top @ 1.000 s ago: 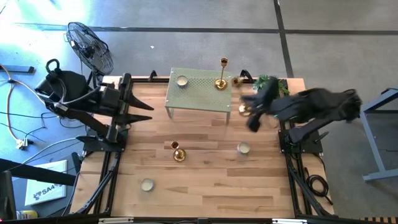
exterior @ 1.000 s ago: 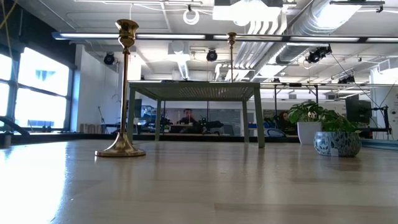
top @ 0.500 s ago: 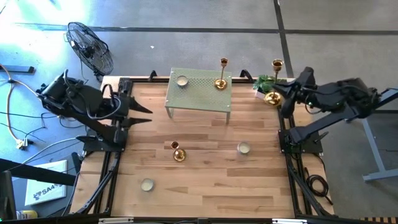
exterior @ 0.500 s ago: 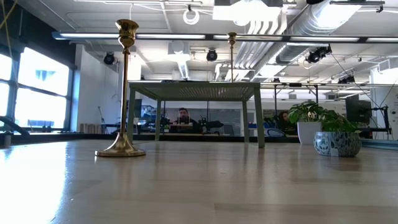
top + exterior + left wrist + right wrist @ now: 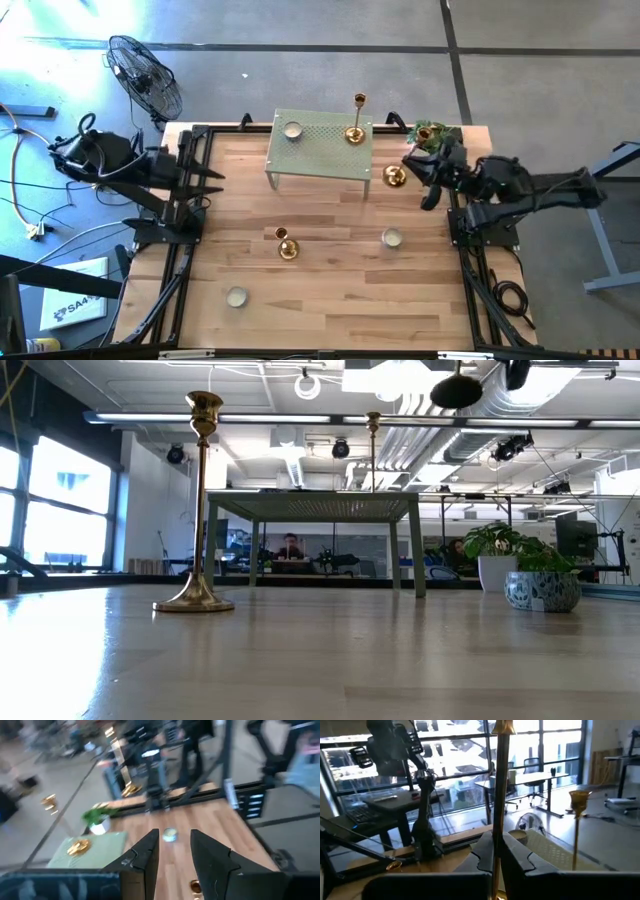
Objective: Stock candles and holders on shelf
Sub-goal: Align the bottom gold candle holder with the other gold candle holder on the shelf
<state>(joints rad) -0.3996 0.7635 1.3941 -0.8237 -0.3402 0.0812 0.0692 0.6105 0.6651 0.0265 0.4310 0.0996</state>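
Two items on the shelf [image 5: 320, 150]: a candle [image 5: 292, 130] and a holder [image 5: 355, 133]. Right gripper [image 5: 496, 851], by the shelf's right end, fingers pinching a tall holder [image 5: 500, 785] by its stem. Left gripper [image 5: 172, 847] at bench's [image 5: 330, 280] left edge, fingers slightly spread, empty.

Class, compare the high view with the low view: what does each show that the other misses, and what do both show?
Only the high view: the three candles, one on the shelf and two on the table; the right gripper shut on a holder beside the shelf; the left gripper, open at the table's left edge; a fan.
Only the low view: the room behind, with a seated person.
Both: the shelf, the tall holder on it, the table holder, the potted plant.
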